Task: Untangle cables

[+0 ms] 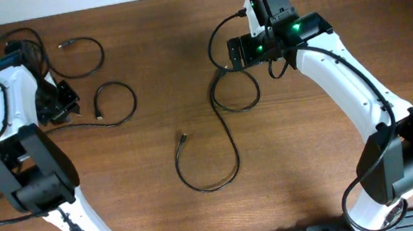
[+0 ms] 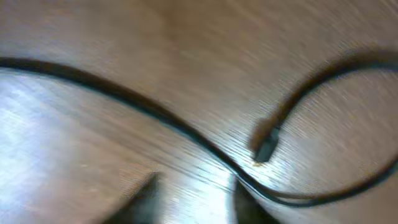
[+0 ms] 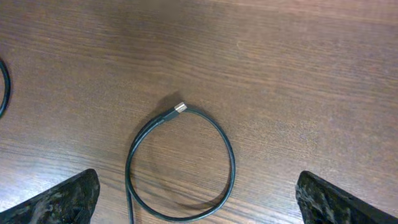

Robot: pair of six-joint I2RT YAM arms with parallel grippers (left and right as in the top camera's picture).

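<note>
Mostly, the thin black cables (image 1: 208, 189) lie as separate loose strands on the brown wooden bench (image 1: 141, 29). One long strand runs through the middle, and others loop near the left gripper (image 1: 59, 103). That gripper's wrist view is badly blurred, but its jaws are partly apart. The right gripper (image 3: 196, 190) hovers over a small loop, jaws wide apart, with its fingertips cut off at the frame's lower corners.
</note>
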